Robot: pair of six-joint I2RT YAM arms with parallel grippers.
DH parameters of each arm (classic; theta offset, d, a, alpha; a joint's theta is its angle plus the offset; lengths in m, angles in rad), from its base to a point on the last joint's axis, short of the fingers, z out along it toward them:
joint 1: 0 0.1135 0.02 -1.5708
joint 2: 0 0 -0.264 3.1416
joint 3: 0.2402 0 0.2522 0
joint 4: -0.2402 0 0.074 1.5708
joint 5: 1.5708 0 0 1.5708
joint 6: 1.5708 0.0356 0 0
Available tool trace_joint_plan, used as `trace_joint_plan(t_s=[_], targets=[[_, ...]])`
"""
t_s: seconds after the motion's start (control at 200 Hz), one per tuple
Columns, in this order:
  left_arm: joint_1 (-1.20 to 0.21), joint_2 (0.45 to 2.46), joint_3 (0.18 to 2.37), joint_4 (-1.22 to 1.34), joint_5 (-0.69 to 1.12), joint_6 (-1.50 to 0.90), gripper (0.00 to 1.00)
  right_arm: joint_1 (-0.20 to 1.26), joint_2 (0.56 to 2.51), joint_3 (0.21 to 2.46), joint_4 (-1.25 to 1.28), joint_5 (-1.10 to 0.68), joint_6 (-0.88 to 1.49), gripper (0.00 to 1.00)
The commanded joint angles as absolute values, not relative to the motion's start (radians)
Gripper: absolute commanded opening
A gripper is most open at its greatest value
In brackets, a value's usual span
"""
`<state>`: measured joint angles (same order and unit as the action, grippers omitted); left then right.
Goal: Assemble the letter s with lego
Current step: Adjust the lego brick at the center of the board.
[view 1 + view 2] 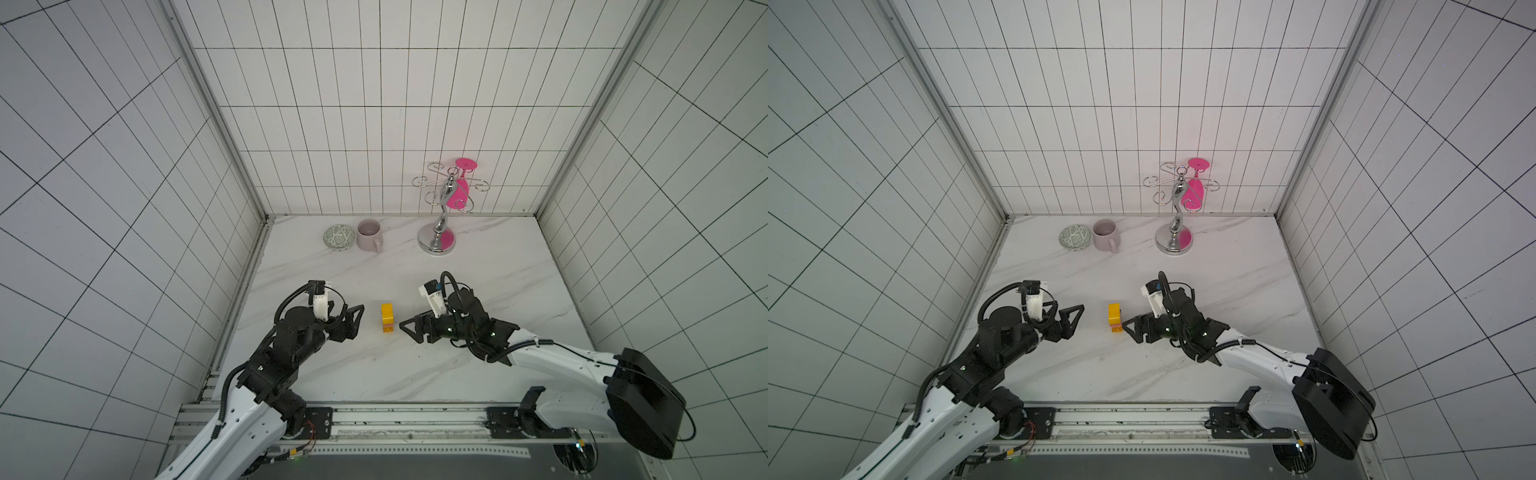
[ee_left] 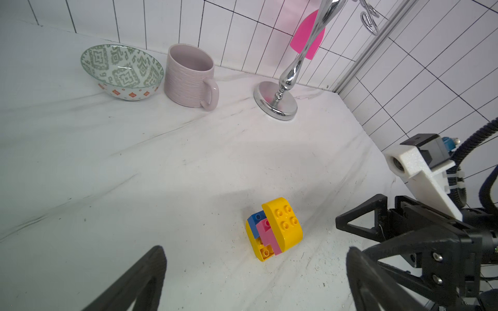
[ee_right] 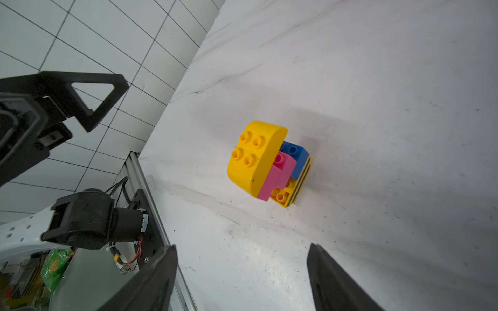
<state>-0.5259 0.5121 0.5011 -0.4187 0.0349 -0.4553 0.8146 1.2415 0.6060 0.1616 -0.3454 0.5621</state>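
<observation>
The lego bricks are joined into one small block, the letter s (image 1: 387, 318) (image 1: 1115, 318), resting on the marble table between my two grippers and touching neither. In the left wrist view the letter s (image 2: 273, 229) shows a curved yellow brick, pink and blue bricks in the middle and a second yellow brick. The right wrist view shows the same block (image 3: 266, 161). My left gripper (image 1: 357, 321) (image 1: 1077, 320) (image 2: 256, 274) is open just left of it and holds nothing. My right gripper (image 1: 405, 330) (image 1: 1126, 328) (image 3: 242, 264) is open just right of it, also holding nothing.
A patterned bowl (image 1: 339, 237) and a pale pink mug (image 1: 369, 235) stand at the back near the wall. A chrome rack (image 1: 436, 243) with a pink glass (image 1: 459, 191) hanging on it stands at the back right. A metal rail (image 1: 395, 419) runs along the table's front edge.
</observation>
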Motion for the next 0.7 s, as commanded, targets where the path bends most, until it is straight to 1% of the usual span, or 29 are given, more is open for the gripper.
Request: trace_joint_plan(t_s=[0.0, 0.065, 0.18, 0.215, 0.24, 0.305, 0.34, 0.385, 0.405, 0.415, 0.43, 0.44, 0.465, 0.48, 0.5, 0.515, 0.595, 0.695], targets=[[-0.529, 0.473, 0.515, -0.461, -0.007, -0.534, 0.95, 0.823, 1.260, 0.667, -0.009, -0.328, 0.549, 0.79], [-0.529, 0.491, 0.513, -0.478, 0.006, -0.549, 0.95, 0.816, 1.291, 0.650, 0.083, -0.388, 0.551, 0.81], [-0.529, 0.512, 0.520, -0.486, 0.025, -0.549, 0.95, 0.804, 1.410, 0.620, 0.256, -0.529, 0.533, 0.81], [-0.529, 0.511, 0.525, -0.486, 0.026, -0.541, 0.95, 0.805, 1.427, 0.604, 0.300, -0.536, 0.533, 0.81], [-0.529, 0.510, 0.529, -0.486, 0.023, -0.537, 0.95, 0.802, 1.439, 0.593, 0.310, -0.510, 0.540, 0.81], [-0.528, 0.512, 0.546, -0.501, 0.009, -0.527, 0.95, 0.773, 1.470, 0.567, 0.312, -0.457, 0.558, 0.75], [-0.528, 0.515, 0.554, -0.510, 0.007, -0.521, 0.95, 0.752, 1.489, 0.546, 0.343, -0.443, 0.560, 0.69], [-0.529, 0.519, 0.565, -0.524, 0.009, -0.513, 0.95, 0.730, 1.510, 0.532, 0.359, -0.420, 0.560, 0.55], [-0.528, 0.522, 0.568, -0.531, 0.010, -0.510, 0.95, 0.721, 1.519, 0.530, 0.360, -0.411, 0.558, 0.49], [-0.528, 0.523, 0.570, -0.534, 0.010, -0.509, 0.95, 0.718, 1.526, 0.531, 0.360, -0.408, 0.557, 0.43], [-0.529, 0.523, 0.574, -0.539, 0.011, -0.507, 0.95, 0.714, 1.534, 0.531, 0.362, -0.406, 0.552, 0.37], [-0.529, 0.523, 0.575, -0.542, 0.011, -0.506, 0.95, 0.711, 1.539, 0.531, 0.362, -0.406, 0.551, 0.30], [-0.528, 0.522, 0.579, -0.549, 0.010, -0.503, 0.95, 0.706, 1.555, 0.535, 0.361, -0.403, 0.548, 0.19], [-0.528, 0.521, 0.580, -0.552, 0.009, -0.502, 0.95, 0.702, 1.568, 0.539, 0.362, -0.406, 0.547, 0.15], [-0.528, 0.519, 0.581, -0.556, 0.007, -0.502, 0.95, 0.700, 1.580, 0.542, 0.367, -0.414, 0.549, 0.12], [-0.528, 0.517, 0.582, -0.558, 0.006, -0.500, 0.95, 0.698, 1.595, 0.544, 0.379, -0.424, 0.553, 0.07], [-0.528, 0.507, 0.582, -0.566, -0.001, -0.497, 0.95, 0.695, 1.688, 0.567, 0.442, -0.497, 0.585, 0.00], [-0.528, 0.501, 0.592, -0.582, -0.016, -0.490, 0.95, 0.701, 1.791, 0.595, 0.514, -0.563, 0.639, 0.00]])
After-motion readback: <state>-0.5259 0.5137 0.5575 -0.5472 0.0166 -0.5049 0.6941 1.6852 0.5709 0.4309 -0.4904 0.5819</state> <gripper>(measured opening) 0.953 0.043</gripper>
